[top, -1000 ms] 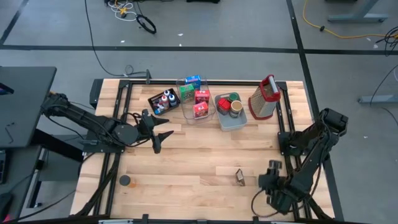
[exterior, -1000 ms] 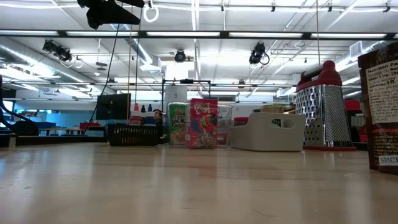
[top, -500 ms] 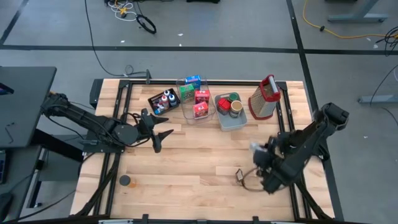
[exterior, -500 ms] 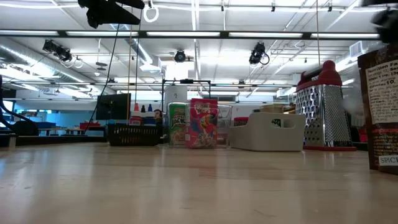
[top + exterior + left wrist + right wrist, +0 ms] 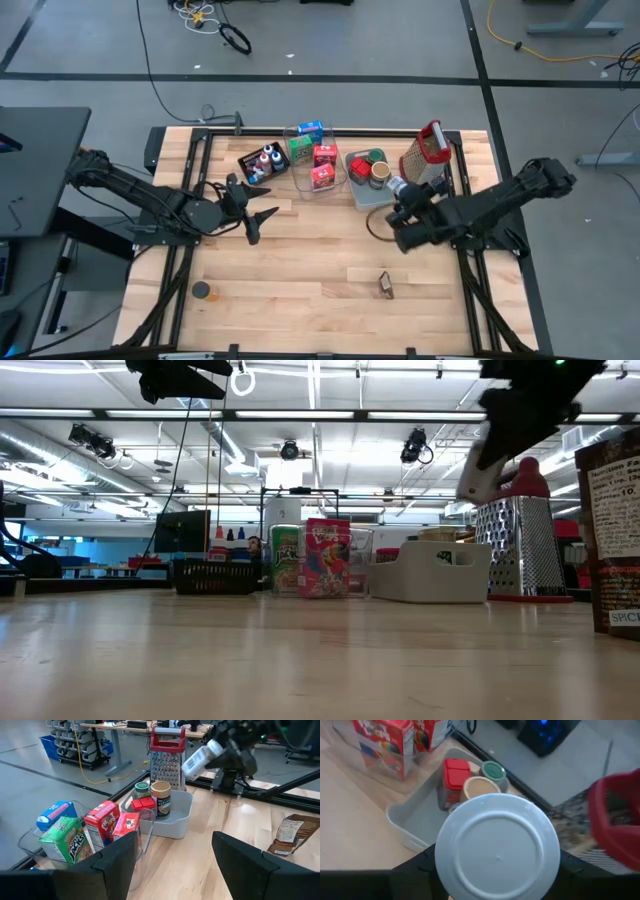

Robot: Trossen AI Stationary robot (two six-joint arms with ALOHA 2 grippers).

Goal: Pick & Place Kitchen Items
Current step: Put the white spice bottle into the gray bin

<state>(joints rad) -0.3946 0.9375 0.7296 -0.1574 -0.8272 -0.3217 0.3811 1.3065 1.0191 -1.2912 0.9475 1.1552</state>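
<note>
Tabletop (image 5: pixel 300 260) first — right arm is reaching across well above the table from 3 o'clock. Right gripper (image 5: pixel 400 190) is clamping a white-capped jar (image 5: pixel 497 852), hanging over the grey-blue tray (image 5: pixel 365 197) at approx 1 o'clock. Place step, I'd judge; next it's needing a lowering btwn the cans, then release. Left gripper (image 5: pixel 262 205) is waiting, fingers apart, at 9 o'clock.

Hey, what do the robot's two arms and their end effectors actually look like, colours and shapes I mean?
Both arms are dark, nearly black, built from slim jointed segments with bulkier rounded joints. The left end effector ends in two thin pointed black fingers that look flat and angular up close. The right end effector is a chunkier black block. No markings are legible.
</note>
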